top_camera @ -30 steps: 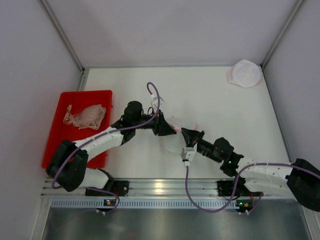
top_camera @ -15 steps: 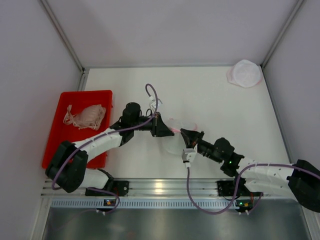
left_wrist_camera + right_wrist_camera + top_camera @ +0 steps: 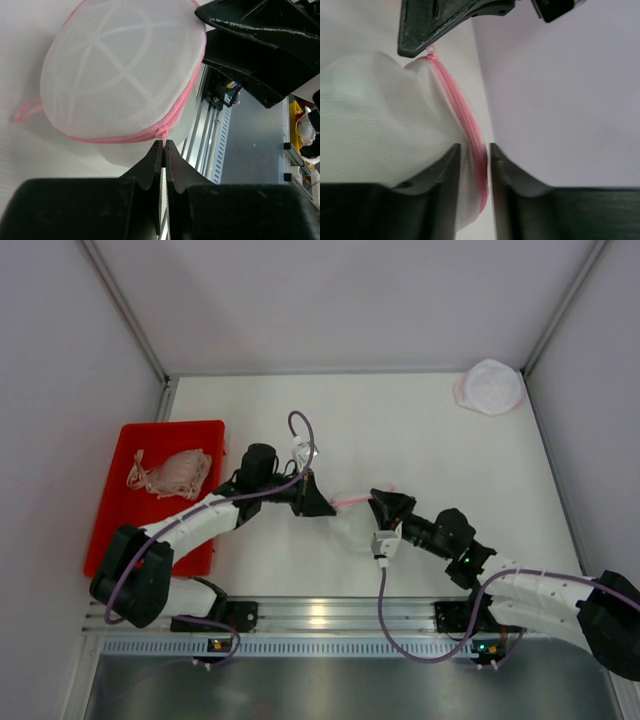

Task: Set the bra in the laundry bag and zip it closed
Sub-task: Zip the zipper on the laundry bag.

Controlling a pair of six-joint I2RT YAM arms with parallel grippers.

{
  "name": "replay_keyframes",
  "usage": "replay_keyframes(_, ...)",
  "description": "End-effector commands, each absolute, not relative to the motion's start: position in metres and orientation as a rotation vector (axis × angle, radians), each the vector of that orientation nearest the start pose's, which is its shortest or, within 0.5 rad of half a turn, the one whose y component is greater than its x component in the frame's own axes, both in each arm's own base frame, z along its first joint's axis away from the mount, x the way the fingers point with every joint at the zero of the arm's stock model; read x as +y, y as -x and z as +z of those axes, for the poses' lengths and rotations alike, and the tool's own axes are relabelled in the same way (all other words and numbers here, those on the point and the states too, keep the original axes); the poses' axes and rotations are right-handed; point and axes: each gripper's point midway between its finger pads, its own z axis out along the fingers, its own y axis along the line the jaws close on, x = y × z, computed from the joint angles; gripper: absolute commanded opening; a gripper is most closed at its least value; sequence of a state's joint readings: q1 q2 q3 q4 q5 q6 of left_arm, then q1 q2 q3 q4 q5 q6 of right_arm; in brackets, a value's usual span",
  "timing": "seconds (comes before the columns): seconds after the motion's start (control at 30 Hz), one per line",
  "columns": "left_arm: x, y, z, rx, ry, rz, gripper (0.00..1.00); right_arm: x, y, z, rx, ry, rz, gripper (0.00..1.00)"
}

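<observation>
Pinching laundry bag [image 3: 120, 75] zipper [image 3: 159, 131], left jaws (contents unclear).

Two dark fingers of the right gripper [image 3: 472, 150] are seen at the bottom edge, narrowly parted. A pink zipper [image 3: 452, 95], edging a white mesh laundry bag [image 3: 370, 115], is passed between them. Its far end is met by the left gripper [image 3: 415, 47] above.

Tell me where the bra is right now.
In the top view, the bra lies in the red tray on the left side, beside the left arm, well apart from the laundry bag at centre.
</observation>
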State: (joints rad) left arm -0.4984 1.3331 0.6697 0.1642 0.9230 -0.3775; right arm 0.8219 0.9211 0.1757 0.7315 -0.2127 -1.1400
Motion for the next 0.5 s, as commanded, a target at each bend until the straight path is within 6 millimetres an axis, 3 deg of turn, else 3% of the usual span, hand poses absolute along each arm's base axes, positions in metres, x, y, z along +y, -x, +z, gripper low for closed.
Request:
replay_keyframes(0.0,-0.285,-0.216,0.171,1.993,-0.786,-1.451,0.00,0.247,-0.227,0.191,0.743,1.422,-0.041,0.38)
replay_keyframes(0.07,-0.289,-0.220,0.179,1.985,-0.778,-1.465,0.00,0.251,-0.219,0.205,0.725,1.428,0.015,0.59)
replay_keyframes(0.1,-0.291,-0.222,0.185,1.982,-0.767,-1.473,0.00,0.251,-0.214,0.196,0.751,1.470,0.046,0.63)
replay_keyframes(0.17,-0.294,-0.224,0.189,1.983,-0.760,-1.481,0.00,0.255,-0.204,0.212,0.736,1.467,0.112,0.70)
replay_keyframes(0.2,-0.295,-0.223,0.190,1.990,-0.753,-1.487,0.00,0.255,-0.198,0.204,0.776,1.511,0.161,0.71)
replay_keyframes(0.23,-0.297,-0.225,0.192,1.986,-0.749,-1.483,0.00,0.259,-0.190,0.220,0.753,1.519,0.216,0.72)
replay_keyframes(0.3,-0.301,-0.222,0.193,1.988,-0.759,-1.492,0.00,0.263,-0.178,0.220,0.786,1.563,0.307,0.76)
replay_keyframes(0.33,-0.302,-0.222,0.195,1.982,-0.765,-1.492,0.00,0.263,-0.169,0.205,0.839,1.626,0.376,0.77)
replay_keyframes(0.37,-0.305,-0.219,0.196,1.978,-0.779,-1.490,0.00,0.267,-0.169,0.218,0.860,1.608,0.410,0.81)
replay_keyframes(0.47,-0.306,-0.217,0.194,2.006,-0.782,-1.456,0.00,0.272,-0.172,0.212,0.975,1.635,0.466,0.87)
